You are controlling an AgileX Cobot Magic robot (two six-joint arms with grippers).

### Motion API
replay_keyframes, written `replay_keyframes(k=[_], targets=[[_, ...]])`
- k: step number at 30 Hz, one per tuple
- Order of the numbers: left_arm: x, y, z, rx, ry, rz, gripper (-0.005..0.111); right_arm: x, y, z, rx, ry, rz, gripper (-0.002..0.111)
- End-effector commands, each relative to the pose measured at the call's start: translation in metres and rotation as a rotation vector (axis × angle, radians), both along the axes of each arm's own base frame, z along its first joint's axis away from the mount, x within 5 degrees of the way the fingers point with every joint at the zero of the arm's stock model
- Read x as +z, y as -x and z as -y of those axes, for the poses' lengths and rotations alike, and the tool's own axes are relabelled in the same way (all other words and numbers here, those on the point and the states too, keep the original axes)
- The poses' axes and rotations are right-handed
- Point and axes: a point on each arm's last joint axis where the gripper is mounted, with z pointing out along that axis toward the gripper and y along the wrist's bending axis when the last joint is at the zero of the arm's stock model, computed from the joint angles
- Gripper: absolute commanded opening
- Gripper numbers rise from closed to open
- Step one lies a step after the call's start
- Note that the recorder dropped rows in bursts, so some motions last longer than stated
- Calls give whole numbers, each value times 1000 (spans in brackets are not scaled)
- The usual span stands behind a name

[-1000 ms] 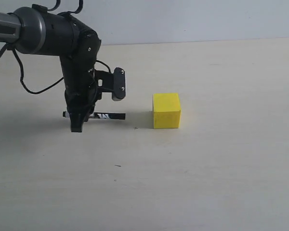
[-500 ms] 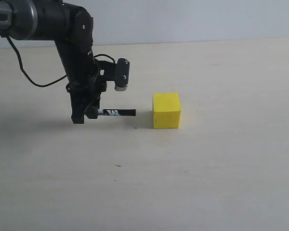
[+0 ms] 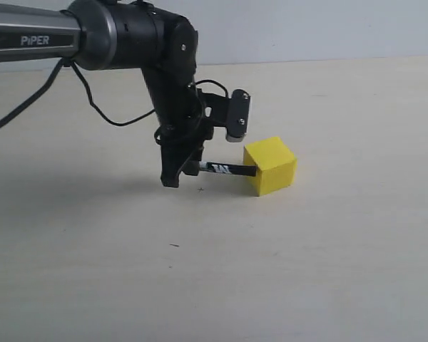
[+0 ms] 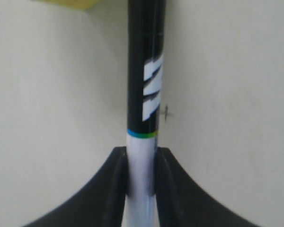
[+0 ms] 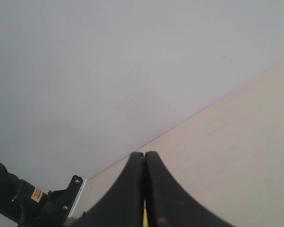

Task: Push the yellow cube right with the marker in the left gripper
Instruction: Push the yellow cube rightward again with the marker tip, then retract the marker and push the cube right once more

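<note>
The left tool [image 3: 180, 173] was clenched on a black and white marker [image 3: 225, 169], held level just above the pale counter [image 3: 328, 249]. The marker's tip touched the left face of a yellow cube [image 3: 271, 165], which sat skewed near the counter's middle. The push appeared begun but unfinished. The right tool [image 5: 144, 189] was closed, well away from the cube.

Left gripper [image 3: 177, 174] clamps marker [image 3: 227, 170] (horizontal), tip touching yellow cube [image 3: 271, 165].
</note>
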Motion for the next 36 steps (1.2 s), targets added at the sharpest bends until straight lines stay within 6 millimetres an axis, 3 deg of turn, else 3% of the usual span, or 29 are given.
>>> replay_keyframes(k=[1, 8, 11, 16, 26, 29, 36], targets=[[9, 0, 8, -4, 22, 8, 0, -1, 0, 0, -6, 13, 4, 0], [5, -14, -27, 160, -52, -106, 0, -1, 0, 0, -6, 13, 4, 0], [-1, -16, -33, 224, -70, -137, 0, -1, 0, 0, -6, 13, 4, 0], [-9, -15, -26, 227, -65, -131, 0, -1, 0, 0, -6, 13, 4, 0], [-12, -9, 24, 166, 122, 60, 0, -1, 0, 0, -6, 15, 4, 0], [-12, -10, 20, 152, 91, 72, 0, -1, 0, 0, -6, 16, 4, 0], [-8, -28, -16, 203, -26, 32, 0, -1, 0, 0, -6, 16, 4, 0]])
